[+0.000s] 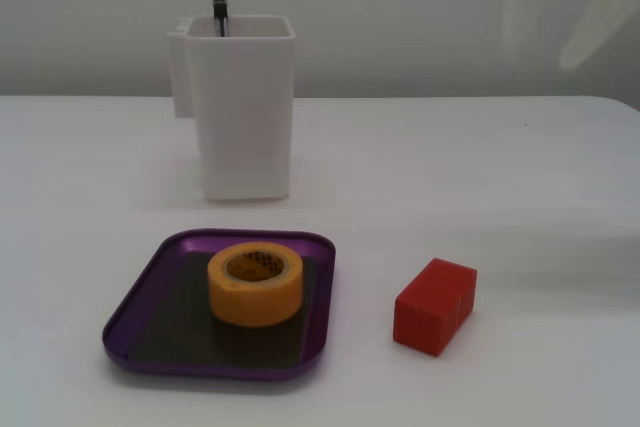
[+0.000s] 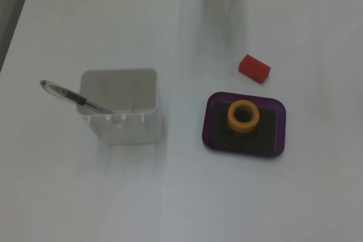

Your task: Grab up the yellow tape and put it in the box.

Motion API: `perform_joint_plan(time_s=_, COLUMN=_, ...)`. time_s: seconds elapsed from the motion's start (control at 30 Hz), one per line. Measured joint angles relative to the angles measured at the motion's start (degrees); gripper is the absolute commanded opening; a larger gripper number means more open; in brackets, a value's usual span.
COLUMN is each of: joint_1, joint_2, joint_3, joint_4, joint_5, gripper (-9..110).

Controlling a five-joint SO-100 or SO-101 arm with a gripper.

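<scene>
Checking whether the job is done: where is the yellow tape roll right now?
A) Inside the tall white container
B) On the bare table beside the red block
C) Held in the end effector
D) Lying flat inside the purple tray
D: in both fixed views the yellow tape roll lies flat, hole up, on the dark floor of the purple tray, with nothing gripping it.

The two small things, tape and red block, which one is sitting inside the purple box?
The yellow tape. It lies flat, hole up, on the dark floor of the box; the red block rests on the bare table beside the box.
</scene>
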Motion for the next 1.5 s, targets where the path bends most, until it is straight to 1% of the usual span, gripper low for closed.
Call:
perform_joint_plan(time_s=0.2, joint_1=0.0, joint_2=8.7, joint_3=20.3, joint_4=-14.15, joint_5=0.18, gripper=13)
perform_joint_plan(time_s=0.37, joint_1=0.0, joint_2=13.97, joint_3=30.67, joint_4=-19.16, joint_5=0.18, gripper=13)
perform_joint_plan(time_s=0.5, joint_1=0.0, joint_2=17.23, joint_3=35.07, joint_4=-20.3, joint_5=1.23, gripper=13)
perform_joint_plan(time_s=0.63, joint_1=0.0, joint_2=20.13, joint_3=39.38, joint_4=-20.74, joint_5=7.47, gripper=13)
perform_joint_plan(time_s=0.73, joint_1=0.0, joint_2=22.94, joint_3=43.24, joint_4=-22.5, joint_5=10.2, gripper=13)
perform_joint_plan(time_s=0.93, joint_1=-0.44, joint_2=31.2, joint_3=50.63, joint_4=-24.35, joint_5=10.63, gripper=12)
perform_joint_plan(time_s=1.23, joint_1=-0.35, joint_2=47.81, joint_3=57.22, joint_4=-24.35, joint_5=10.63, gripper=12)
perform_joint_plan(time_s=1.5, joint_1=-0.53, joint_2=49.39, joint_3=60.73, joint_4=-24.35, joint_5=11.25, gripper=12)
